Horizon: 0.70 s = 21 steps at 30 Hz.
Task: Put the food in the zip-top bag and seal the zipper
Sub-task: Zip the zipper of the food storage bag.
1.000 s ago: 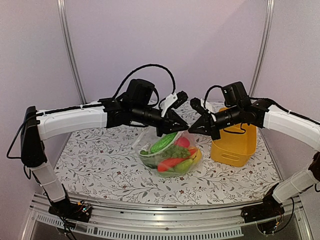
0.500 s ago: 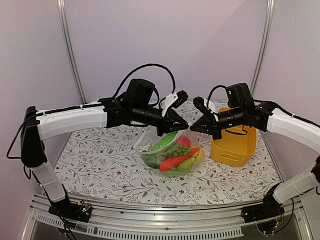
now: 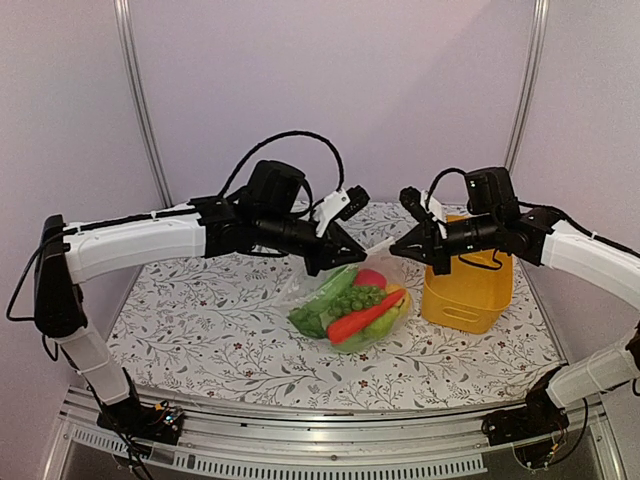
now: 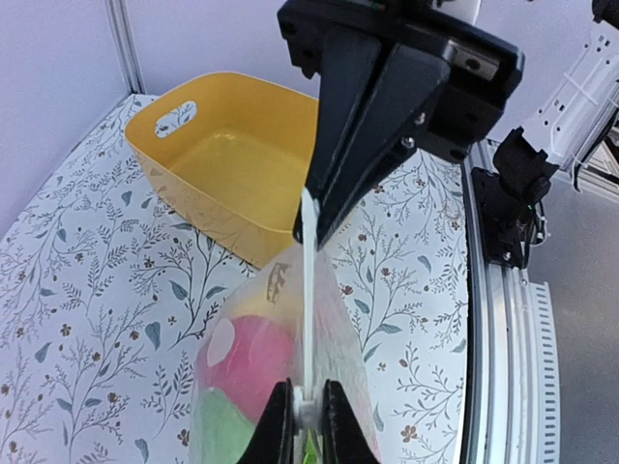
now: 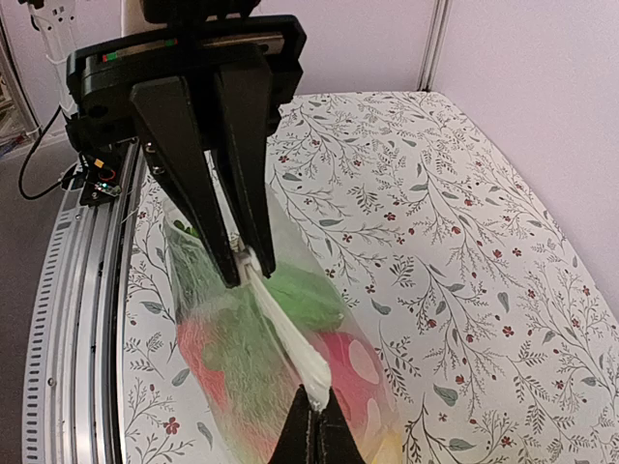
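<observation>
Left wrist view: the lower edge cuts off the zip-top bag (image 4: 242, 387) and most of the left gripper (image 4: 308, 418). I see the food (image 4: 253, 356) only as blurred red and green masses. The right gripper (image 4: 314, 217) hides the far end of the yellow bin (image 4: 222, 164). I cannot tell whether the zipper (image 4: 308, 290) is pressed shut along its length. Right wrist view: the bag's bottom is cut off likewise, and I cannot name the fruits. Top view: the strip is too thin to judge.

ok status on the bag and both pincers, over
Left pincer shut on zipper, right pincer shut on its other end. Bag strung between them, food inside. Yellow bin alongside, not in the way.
</observation>
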Tool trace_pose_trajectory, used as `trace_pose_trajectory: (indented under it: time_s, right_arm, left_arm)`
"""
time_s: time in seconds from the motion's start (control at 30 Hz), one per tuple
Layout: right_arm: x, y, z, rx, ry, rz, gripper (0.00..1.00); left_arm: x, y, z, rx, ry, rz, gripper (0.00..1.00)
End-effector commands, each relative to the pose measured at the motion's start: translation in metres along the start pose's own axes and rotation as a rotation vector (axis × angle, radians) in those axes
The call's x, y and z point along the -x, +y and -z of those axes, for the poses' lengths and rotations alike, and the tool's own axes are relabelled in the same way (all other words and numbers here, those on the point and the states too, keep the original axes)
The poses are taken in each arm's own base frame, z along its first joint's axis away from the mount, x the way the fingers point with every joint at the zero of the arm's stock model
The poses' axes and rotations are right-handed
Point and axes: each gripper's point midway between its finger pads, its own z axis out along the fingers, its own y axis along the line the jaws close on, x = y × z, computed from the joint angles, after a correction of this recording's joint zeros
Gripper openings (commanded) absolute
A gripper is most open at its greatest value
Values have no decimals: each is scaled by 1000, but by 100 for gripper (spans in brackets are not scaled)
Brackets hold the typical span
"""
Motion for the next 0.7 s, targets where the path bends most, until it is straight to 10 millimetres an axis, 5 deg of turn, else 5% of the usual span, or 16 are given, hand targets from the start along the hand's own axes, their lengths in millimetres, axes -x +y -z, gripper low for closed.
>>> trace_pose_trajectory:
  time_s: [0.0,0.67]
  right_arm:
    - [1,-25,19,-114,-21,-15,0]
    - [-16,-48,28,-177,-4,-67,0]
  left_arm:
    - [-32,5,22,63,104,19,4]
    - [-99,3,77,180,181,80,5]
